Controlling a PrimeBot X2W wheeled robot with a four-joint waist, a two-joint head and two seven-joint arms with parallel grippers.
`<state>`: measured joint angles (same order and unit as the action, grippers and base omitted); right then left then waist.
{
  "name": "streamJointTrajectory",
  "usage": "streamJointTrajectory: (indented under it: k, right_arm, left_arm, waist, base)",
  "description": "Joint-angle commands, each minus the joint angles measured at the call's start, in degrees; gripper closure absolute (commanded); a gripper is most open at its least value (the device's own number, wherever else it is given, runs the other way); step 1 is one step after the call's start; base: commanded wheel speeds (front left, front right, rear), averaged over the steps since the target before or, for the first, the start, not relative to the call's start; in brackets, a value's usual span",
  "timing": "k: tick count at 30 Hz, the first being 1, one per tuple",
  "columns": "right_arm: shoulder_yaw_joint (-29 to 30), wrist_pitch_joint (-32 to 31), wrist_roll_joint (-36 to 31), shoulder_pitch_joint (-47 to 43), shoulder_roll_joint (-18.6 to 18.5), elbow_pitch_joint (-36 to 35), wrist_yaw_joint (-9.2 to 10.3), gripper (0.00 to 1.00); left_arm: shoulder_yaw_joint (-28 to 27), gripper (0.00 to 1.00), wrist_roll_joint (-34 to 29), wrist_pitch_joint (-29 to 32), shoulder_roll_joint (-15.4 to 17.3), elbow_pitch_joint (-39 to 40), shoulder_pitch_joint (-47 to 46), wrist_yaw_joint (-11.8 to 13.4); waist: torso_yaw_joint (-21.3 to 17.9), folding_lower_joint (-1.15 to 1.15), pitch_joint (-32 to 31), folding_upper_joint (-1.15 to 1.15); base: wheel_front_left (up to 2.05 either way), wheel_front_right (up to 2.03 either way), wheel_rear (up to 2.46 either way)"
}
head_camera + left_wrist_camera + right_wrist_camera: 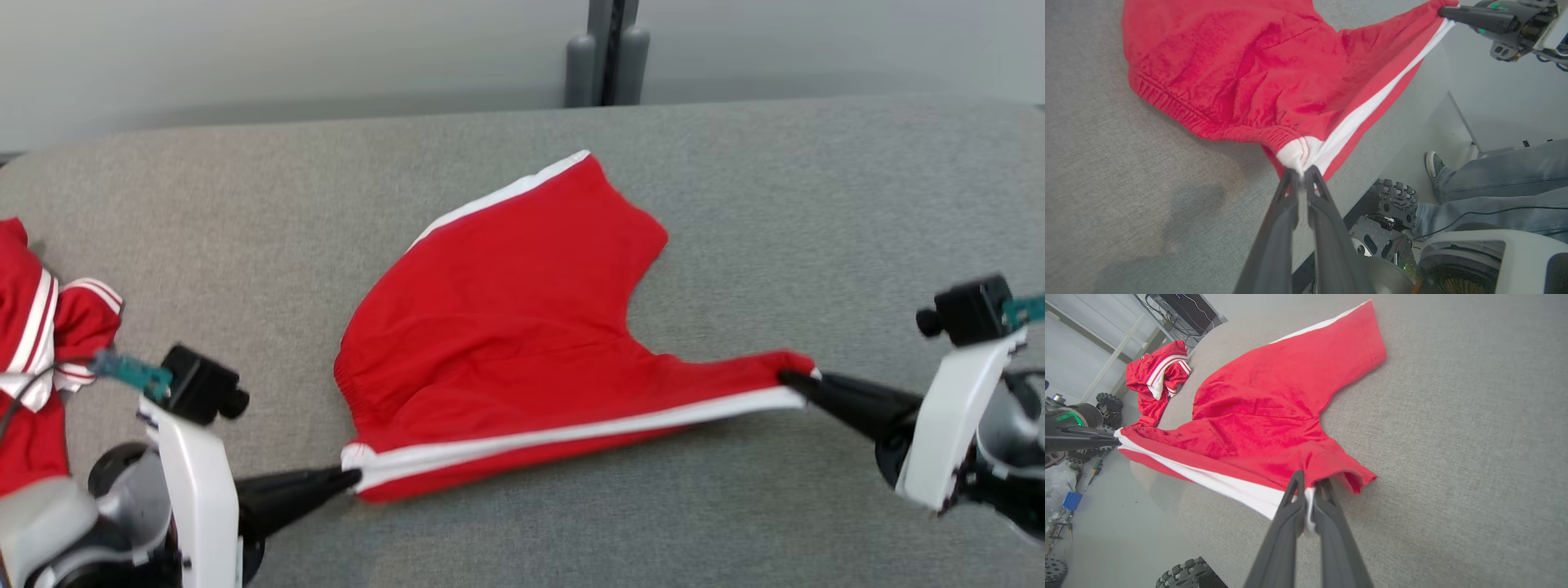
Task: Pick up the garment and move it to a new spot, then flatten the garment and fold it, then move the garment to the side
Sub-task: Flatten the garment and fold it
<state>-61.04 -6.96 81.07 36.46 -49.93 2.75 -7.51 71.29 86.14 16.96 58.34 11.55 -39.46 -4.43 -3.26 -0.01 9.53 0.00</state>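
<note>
The garment [506, 318] is a pair of red shorts with a white side stripe, spread on the grey table [816, 180]. My left gripper [353, 480] is shut on the waistband corner at the stripe's near-left end, seen close up in the left wrist view, gripper [1302, 173], garment [1241, 69]. My right gripper [785, 379] is shut on the leg hem at the stripe's right end, seen close up in the right wrist view, gripper [1309, 484], garment [1274, 408]. The striped edge is pulled taut between them, slightly lifted. The other leg lies flat toward the far side.
A second red and white garment [37, 343] is bunched at the table's left edge, also seen as a red heap [1157, 377]. A person's legs in jeans [1494, 188] stand beside the robot's base past the table's near edge. Grey posts [608, 57] rise behind the table.
</note>
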Motion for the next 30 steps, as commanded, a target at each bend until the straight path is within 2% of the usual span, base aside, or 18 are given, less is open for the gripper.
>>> streamJointTrajectory:
  k: [1, 9, 13, 14, 17, 26, 30]
  right_arm:
    - [1.2, -2.1, -0.7, 1.9, 0.1, 1.1, 0.02, 1.0]
    - [6.1, -15.4, -2.2, 12.2, 4.2, 5.9, 0.01, 1.0]
    - [8.1, -20.8, -4.4, 17.9, 8.0, 10.5, 0.01, 1.0]
    - [8.1, -20.8, -4.4, 17.9, 8.0, 10.5, 0.01, 1.0]
    - [9.8, -24.9, -7.0, 22.7, 11.9, 15.5, 0.01, 1.0]
    - [12.0, -27.6, -16.0, 32.6, 18.4, 24.3, 0.0, 1.0]
    - [12.7, -29.2, -17.6, 36.1, 21.7, 28.7, 0.0, 1.0]
  left_arm:
    - [-0.8, 1.0, 2.0, 1.5, -0.5, -1.5, -1.6, -0.8]
    - [-4.3, 1.0, 11.8, 13.2, -5.1, -12.4, -10.7, -2.8]
    - [-5.6, 1.0, 13.2, 17.1, -7.7, -17.1, -14.8, -3.0]
    - [-5.6, 1.0, 13.2, 17.1, -7.7, -17.1, -14.8, -3.0]
    - [-7.3, 1.0, 13.9, 18.9, -10.6, -19.9, -18.3, -3.2]
    - [-9.5, 1.0, 12.1, 22.0, -15.3, -22.9, -24.3, -3.1]
    - [-10.3, 1.0, 11.5, 22.8, -16.6, -24.1, -25.7, -3.1]
  waist:
    - [1.2, 0.01, 1.9, 0.0]
    - [3.9, 0.01, 6.7, 0.0]
    - [4.9, 0.01, 8.7, 0.0]
    - [4.9, 0.01, 8.7, 0.0]
    - [6.1, 0.01, 10.7, 0.0]
    - [8.8, 0.01, 16.0, 0.0]
    - [9.6, 0.01, 17.8, 0.0]
  base:
    - [0.0, 0.0, 0.0]
    - [0.0, 0.0, 0.0]
    - [0.0, 0.0, 0.0]
    - [0.0, 0.0, 0.0]
    - [0.0, 0.0, 0.0]
    - [0.0, 0.0, 0.0]
    - [0.0, 0.0, 0.0]
